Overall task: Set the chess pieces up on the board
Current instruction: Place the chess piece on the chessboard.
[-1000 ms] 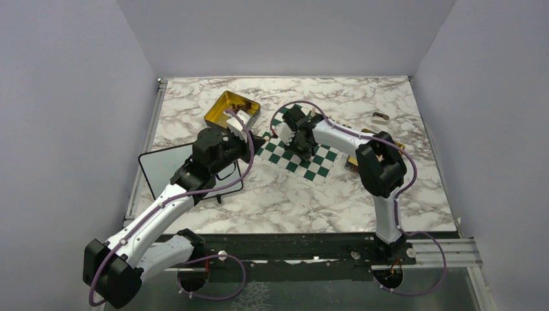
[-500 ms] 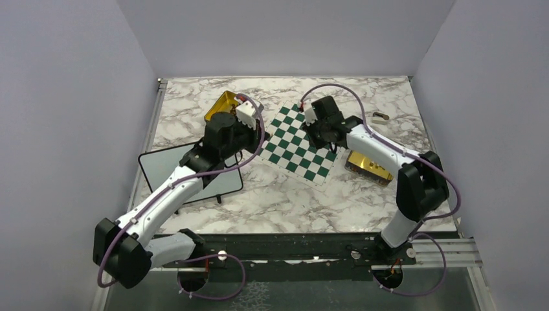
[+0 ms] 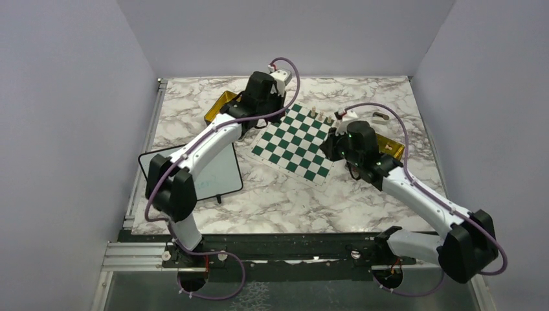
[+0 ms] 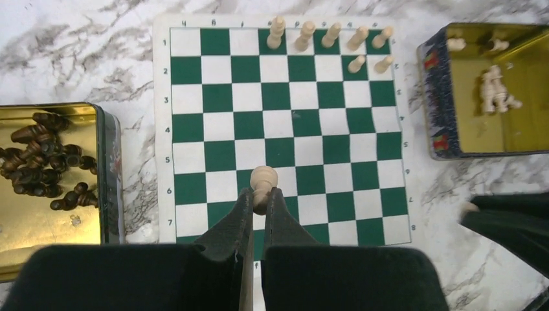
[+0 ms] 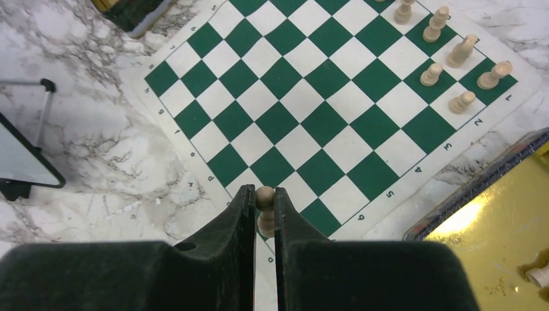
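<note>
left gripper / right gripper | pawns held lengthwise, heads outward

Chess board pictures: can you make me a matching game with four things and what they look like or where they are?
Things:
1. left claw
2. dark pieces
3. whiteboard
4. board

Descriptions:
a. green and white checks
b. heaped in a gold tin
c. shut on a pale pawn
d. black frame, on the marble table

Pairs: 1-c, 2-b, 3-d, 4-a
</note>
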`<state>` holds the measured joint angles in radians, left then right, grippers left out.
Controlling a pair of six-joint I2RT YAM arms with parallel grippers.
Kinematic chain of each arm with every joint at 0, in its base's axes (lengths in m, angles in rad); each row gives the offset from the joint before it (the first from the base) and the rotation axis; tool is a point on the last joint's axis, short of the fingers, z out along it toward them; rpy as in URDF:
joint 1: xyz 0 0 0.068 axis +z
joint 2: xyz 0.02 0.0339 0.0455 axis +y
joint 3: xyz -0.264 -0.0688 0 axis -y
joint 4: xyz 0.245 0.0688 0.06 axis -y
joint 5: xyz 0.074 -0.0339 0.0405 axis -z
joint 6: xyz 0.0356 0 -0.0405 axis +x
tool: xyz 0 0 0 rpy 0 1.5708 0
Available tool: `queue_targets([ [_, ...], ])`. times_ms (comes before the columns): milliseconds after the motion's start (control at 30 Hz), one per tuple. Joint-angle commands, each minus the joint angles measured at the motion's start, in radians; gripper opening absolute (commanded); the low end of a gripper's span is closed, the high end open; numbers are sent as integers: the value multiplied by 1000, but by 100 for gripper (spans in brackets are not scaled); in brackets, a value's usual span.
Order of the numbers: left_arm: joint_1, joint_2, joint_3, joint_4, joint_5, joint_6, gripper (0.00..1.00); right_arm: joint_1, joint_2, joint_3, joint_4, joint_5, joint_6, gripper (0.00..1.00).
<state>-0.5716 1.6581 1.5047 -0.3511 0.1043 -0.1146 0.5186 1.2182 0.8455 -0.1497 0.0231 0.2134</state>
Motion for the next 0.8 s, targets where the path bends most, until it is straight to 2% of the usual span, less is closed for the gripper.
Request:
queue_targets([
  [0, -7, 187, 178, -166, -73, 33, 0, 4, -157, -116, 140, 11, 69, 10],
  [367, -6, 577, 554, -295, -156, 109, 0, 4, -325, -148, 41, 27, 15, 10],
  [533, -4, 702, 693, -323, -193, 167, 0, 4, -363, -146, 16, 30, 2, 11],
  [767, 10, 816, 812, -325, -234, 219, 0, 3, -393, -133, -23, 27, -13, 11],
])
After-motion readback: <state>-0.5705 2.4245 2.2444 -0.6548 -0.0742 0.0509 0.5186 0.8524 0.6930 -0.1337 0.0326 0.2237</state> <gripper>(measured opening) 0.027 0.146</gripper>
